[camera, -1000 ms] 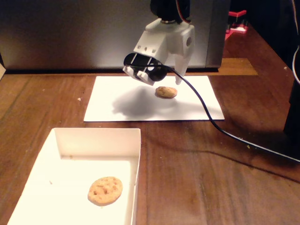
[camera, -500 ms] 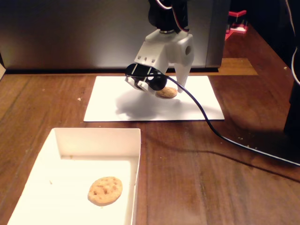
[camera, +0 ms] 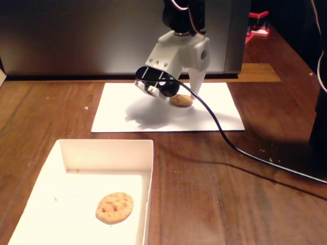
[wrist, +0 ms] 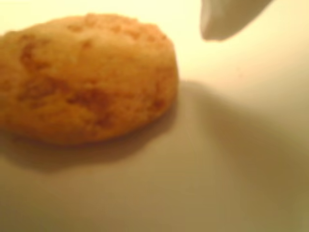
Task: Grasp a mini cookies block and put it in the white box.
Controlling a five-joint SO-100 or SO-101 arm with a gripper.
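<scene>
One mini cookie lies on a flat white paper sheet at the back of the table, only its upper left edge touched by the black wrist camera. My white gripper hangs low right over it, open, with one fingertip just right of the cookie and the other hidden. In the wrist view the cookie fills the left, and a white fingertip sits apart from it at the top right. The white box stands at the front left with another cookie inside.
A black cable trails from the wrist camera across the wooden table to the right. A grey metal wall closes the back. A dark object stands at the right edge, and a red item at the far back.
My gripper has dropped closer to the cookie on the paper, and the wrist camera now reaches only the cookie's upper left edge. Neither cookie has moved.
</scene>
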